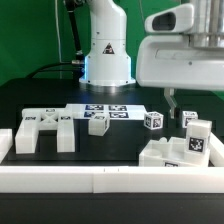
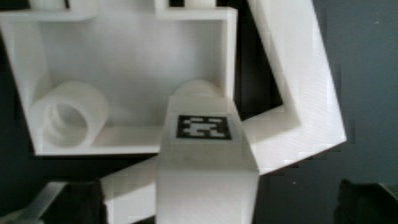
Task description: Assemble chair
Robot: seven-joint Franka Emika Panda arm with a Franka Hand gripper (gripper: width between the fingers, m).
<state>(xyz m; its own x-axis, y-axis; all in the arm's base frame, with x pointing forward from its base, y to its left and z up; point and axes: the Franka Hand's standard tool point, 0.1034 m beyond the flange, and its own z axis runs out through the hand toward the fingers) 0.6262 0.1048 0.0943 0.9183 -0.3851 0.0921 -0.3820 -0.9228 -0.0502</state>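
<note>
Your gripper (image 1: 178, 106) is spread wide with nothing in it, hanging over the leg (image 2: 199, 165) standing in the seat's corner by the table's (image 1: 40, 100) near edge, the exterior view's right. I'd centre on its tag, drop straight, don't bump the seat

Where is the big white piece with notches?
In the exterior view the notched frame lies on the table at that view's left, beside the small tagged block.
</note>
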